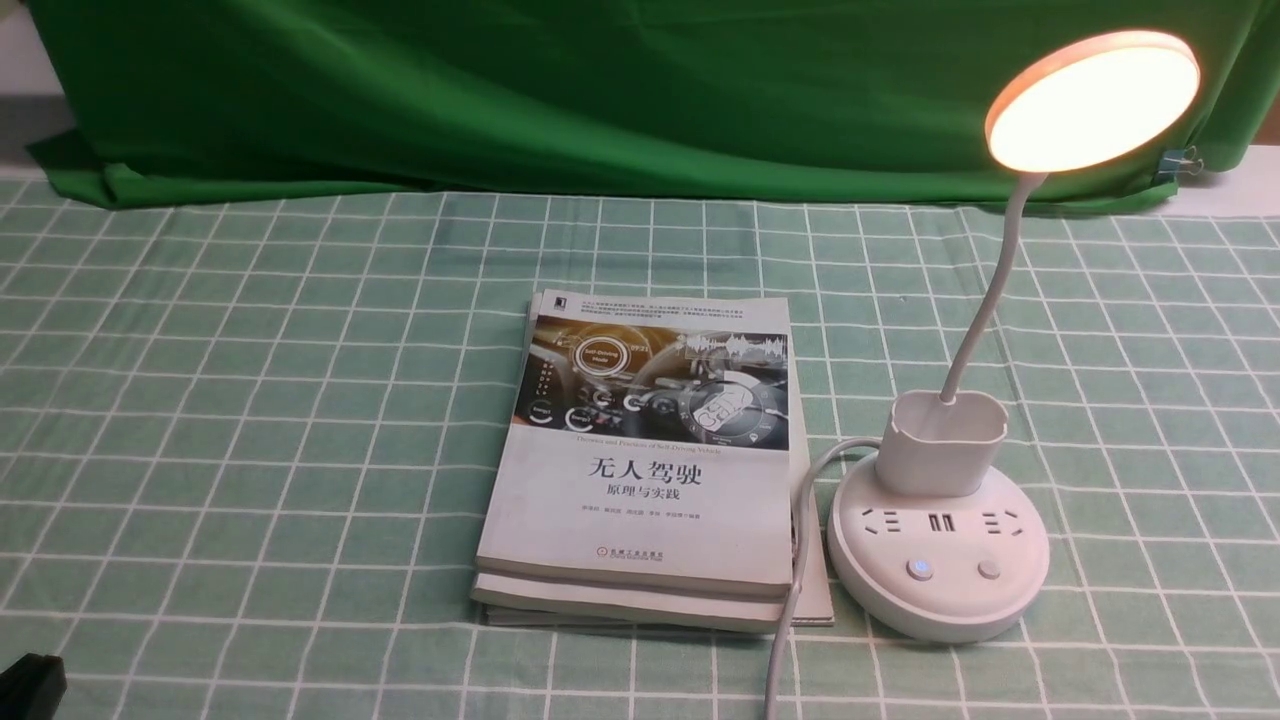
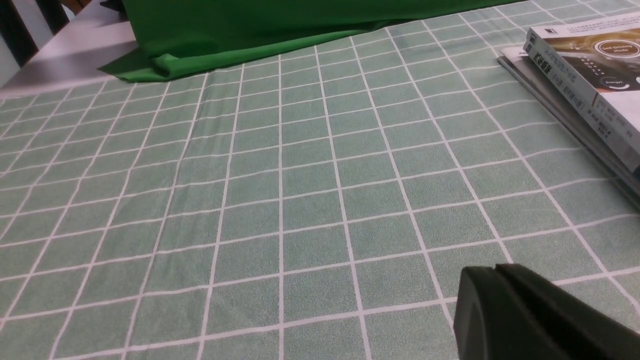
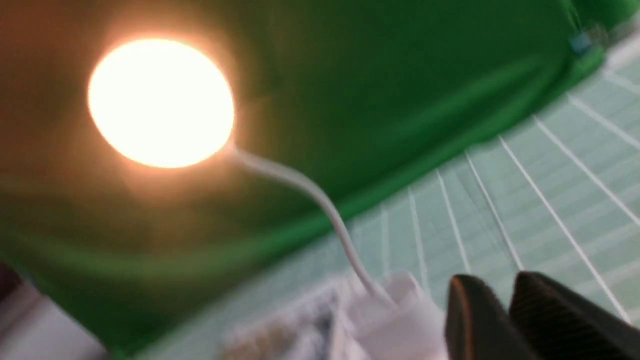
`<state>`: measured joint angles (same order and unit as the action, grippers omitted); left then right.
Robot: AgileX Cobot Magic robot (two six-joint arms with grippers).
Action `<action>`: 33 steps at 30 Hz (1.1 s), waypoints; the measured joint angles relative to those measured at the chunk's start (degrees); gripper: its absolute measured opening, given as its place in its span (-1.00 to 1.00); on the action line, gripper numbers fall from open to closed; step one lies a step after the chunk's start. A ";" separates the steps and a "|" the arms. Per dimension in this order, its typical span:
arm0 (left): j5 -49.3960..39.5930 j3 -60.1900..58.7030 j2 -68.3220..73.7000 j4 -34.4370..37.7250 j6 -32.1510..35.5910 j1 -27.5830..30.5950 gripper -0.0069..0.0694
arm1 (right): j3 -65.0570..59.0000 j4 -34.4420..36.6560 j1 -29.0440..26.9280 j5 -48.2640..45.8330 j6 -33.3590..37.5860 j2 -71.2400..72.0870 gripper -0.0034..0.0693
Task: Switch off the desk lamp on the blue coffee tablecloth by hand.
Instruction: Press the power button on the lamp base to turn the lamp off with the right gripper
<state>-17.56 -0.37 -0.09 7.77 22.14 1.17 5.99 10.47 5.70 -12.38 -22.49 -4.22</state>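
while the desk lamp [image 3: 160,102] glows | cup [image 3: 395,312] well away from right gripper [image 3: 497,287]

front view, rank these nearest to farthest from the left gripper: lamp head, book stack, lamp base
From the left gripper, at the near left corner:
1. book stack, mid tablecloth, nearest.
2. lamp base, just right of the books.
3. lamp head, raised high at the far right, farthest.
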 joint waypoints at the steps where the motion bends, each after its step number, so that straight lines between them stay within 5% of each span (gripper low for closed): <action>1: 0.00 0.00 0.00 0.00 0.00 0.00 -0.82 | 1.80 0.00 0.00 -1.96 1.42 -1.38 -0.72; 7: 0.00 0.00 0.00 0.00 0.00 0.00 -0.82 | 22.19 0.18 0.00 -26.36 17.89 -23.68 -0.78; 12: 0.00 0.00 0.00 0.00 0.00 0.00 -0.82 | 31.26 0.07 0.00 -37.46 25.24 -42.88 -0.78; 25: 0.00 0.00 0.00 0.00 0.00 0.00 -0.82 | 41.34 -0.04 9.17 -34.21 28.33 -77.59 -0.80; 33: 0.00 0.00 0.00 0.00 0.00 0.00 -0.82 | 47.28 0.02 9.31 -31.96 28.38 -86.38 -0.80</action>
<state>-17.56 -0.37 -0.09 7.77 22.14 1.17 53.28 10.49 15.01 -44.34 5.90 -90.60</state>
